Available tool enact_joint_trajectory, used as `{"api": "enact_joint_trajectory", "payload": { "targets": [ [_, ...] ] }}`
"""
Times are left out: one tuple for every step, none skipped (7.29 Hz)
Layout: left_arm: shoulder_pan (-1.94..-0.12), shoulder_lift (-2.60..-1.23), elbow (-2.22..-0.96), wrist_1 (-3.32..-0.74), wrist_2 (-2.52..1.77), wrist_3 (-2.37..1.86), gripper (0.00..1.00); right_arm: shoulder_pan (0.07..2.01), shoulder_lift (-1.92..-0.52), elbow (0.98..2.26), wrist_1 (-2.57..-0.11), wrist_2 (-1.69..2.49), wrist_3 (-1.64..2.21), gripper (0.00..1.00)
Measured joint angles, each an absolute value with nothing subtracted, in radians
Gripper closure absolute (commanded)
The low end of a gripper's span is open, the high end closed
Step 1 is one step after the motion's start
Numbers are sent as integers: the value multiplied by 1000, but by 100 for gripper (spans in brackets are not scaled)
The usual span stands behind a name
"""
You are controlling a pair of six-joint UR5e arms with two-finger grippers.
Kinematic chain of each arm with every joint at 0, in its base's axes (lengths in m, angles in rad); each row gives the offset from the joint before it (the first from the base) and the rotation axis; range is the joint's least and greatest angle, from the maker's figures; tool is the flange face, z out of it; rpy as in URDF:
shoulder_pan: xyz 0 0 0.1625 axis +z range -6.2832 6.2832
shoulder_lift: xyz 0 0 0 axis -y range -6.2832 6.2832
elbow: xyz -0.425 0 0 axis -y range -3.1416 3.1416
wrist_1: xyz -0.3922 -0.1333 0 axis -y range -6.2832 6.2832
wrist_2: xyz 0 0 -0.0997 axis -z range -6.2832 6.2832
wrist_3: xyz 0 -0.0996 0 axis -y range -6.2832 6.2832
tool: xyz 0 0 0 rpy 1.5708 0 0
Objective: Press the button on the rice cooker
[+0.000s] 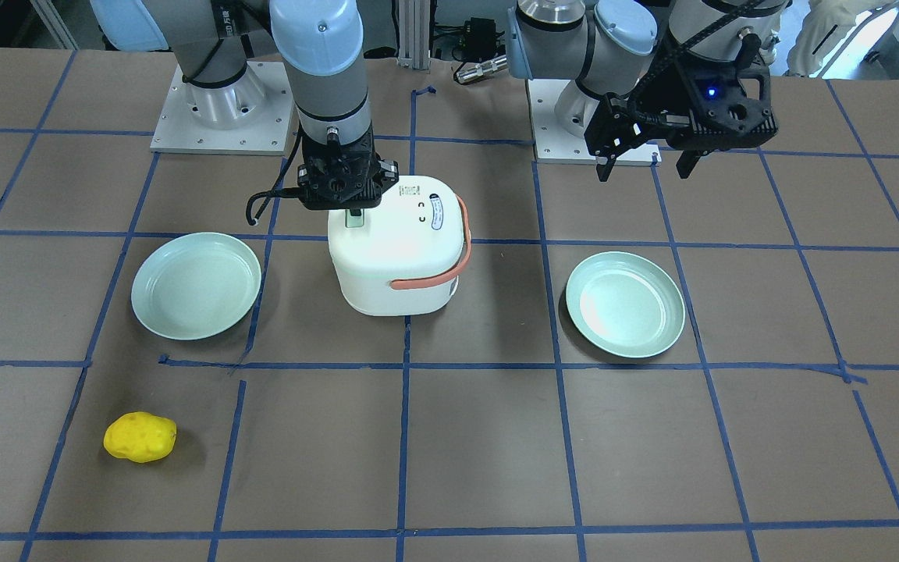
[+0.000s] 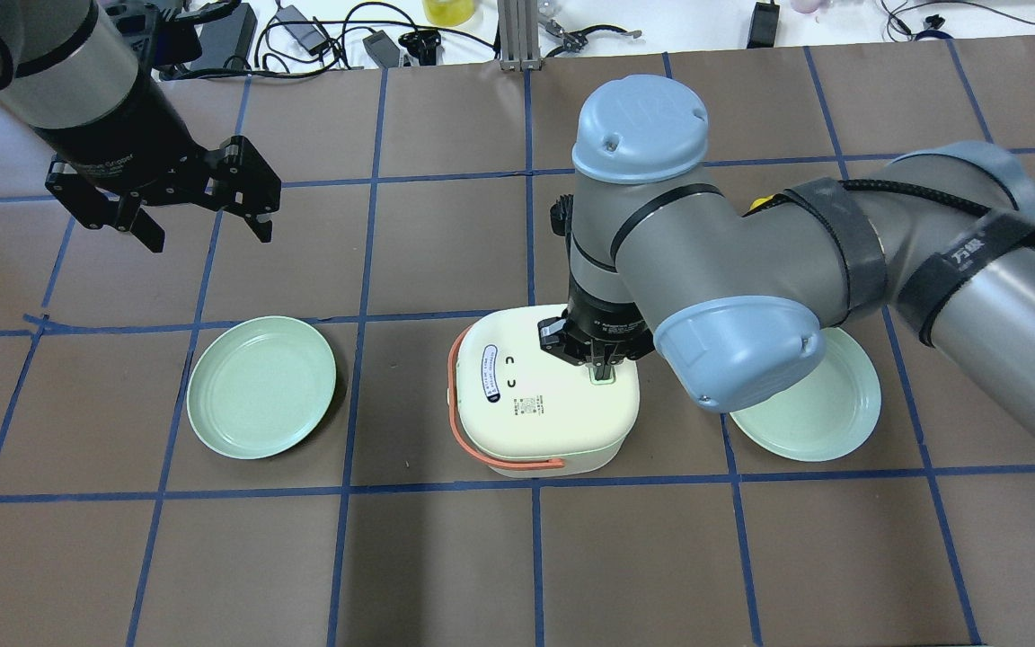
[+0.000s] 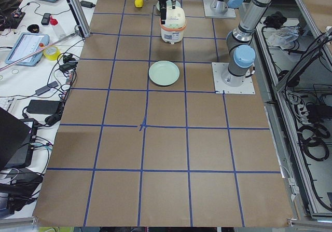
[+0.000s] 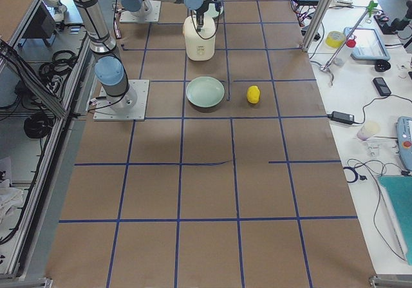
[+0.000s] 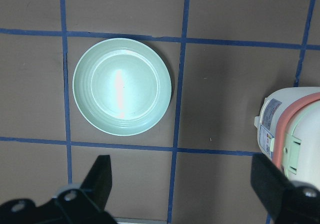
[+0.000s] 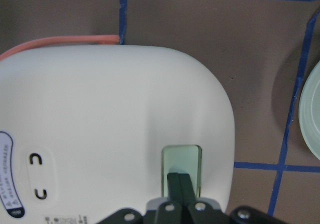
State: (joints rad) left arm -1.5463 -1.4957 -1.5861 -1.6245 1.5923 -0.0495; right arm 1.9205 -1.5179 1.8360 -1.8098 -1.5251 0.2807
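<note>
— Where is the rice cooker found?
— It is set on the table between two green plates, one on the robot's left and one on its right. Both are apart from it, and the right one is partly hidden by the arm in the overhead view

— How are the fingers held?
— The right fingers are pressed together into a single narrow tip, which is placed over the middle of the button. Whether the button is already touched cannot be told. The left fingers are spread wide with nothing between them and are held above the table, well away from the cooker

— How is the press best done?
— A straight downward push is called for, with the tip kept shut so that it acts as one probe. The tip is seen near the button's middle rather than its edge, and keeping it there would probably be wise. Otherwise the lid could be struck instead, or the tip could slide off. Force should be kept modest, since the cooker looks light and is braced by nothing

— How does the cooker look?
— A cream, rounded-square body is shown, with a salmon handle folded round one side. A pale green rectangular button is recessed in the lid, and a small oval label is stuck on top
</note>
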Motion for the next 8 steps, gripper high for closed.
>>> {"api": "enact_joint_trajectory", "payload": {
  "targets": [
    [-1546, -1496, -1586, -1625, 1592, -50, 0, 1921, -1517, 1836, -1813, -1526, 281, 46],
    [-1546, -1496, -1586, -1625, 1592, -49, 0, 1921, -1518, 1832, -1815, -1533, 279, 0],
    [-1546, -1496, -1586, -1624, 1592, -50, 0, 1920, -1522, 1821, -1814, -1557, 277, 0],
    [-1546, -1496, -1586, -1624, 1592, -50, 0, 1916, -1529, 1800, -1811, -1591, 278, 0],
    [-1546, -1496, -1586, -1624, 1592, -50, 0, 1905, -1532, 1767, -1806, -1613, 277, 0],
    [-1546, -1496, -1586, -1624, 1592, -50, 0, 1878, -1533, 1724, -1801, -1622, 273, 0],
    [-1546, -1496, -1586, -1624, 1592, -50, 0, 1838, -1534, 1681, -1785, -1623, 268, 0],
    [-1546, -1496, -1586, -1624, 1592, -50, 0, 1798, -1535, 1638, -1757, -1621, 251, 0]
  ]
}}
